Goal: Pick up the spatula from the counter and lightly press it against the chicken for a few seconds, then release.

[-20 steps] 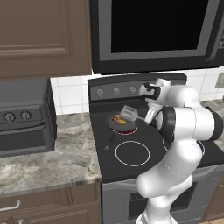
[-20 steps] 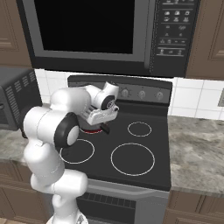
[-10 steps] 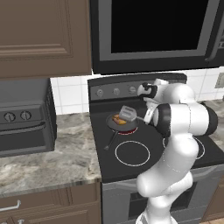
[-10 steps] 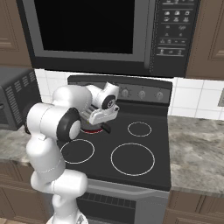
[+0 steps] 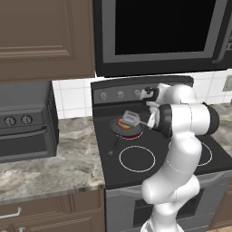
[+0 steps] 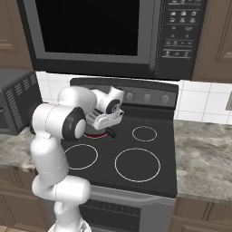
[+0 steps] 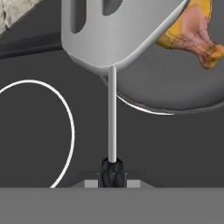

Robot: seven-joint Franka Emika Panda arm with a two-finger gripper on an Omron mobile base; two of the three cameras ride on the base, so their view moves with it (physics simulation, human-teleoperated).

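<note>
Microwave (image 5: 158,31) hangs high above the claw (image 7: 112,179), with the black stove (image 5: 149,174) spread out beneath it. Grey counter (image 5: 54,154) runs off to the claw's left, well apart from it. On the stove's back left burner, ahead of the claw and lower, sits the dark pan (image 7: 175,92), its long handle angled out toward the counter. A white burner ring (image 7: 70,131) lies on the stove left of the claw in the hand view.

The claw is pinched on the dark end of the spatula (image 7: 112,43) handle. From there the thin metal shaft runs straight out ahead, and the slotted blade at its far end reaches over the pan's near rim. In the left base view the blade sits tilted, raised a little above the pan.

The chicken (image 7: 192,30) lies in the pan, beyond the blade and to its right in the hand view. The blade's edge overlaps the chicken's left side there; whether the two touch I cannot tell.
</note>
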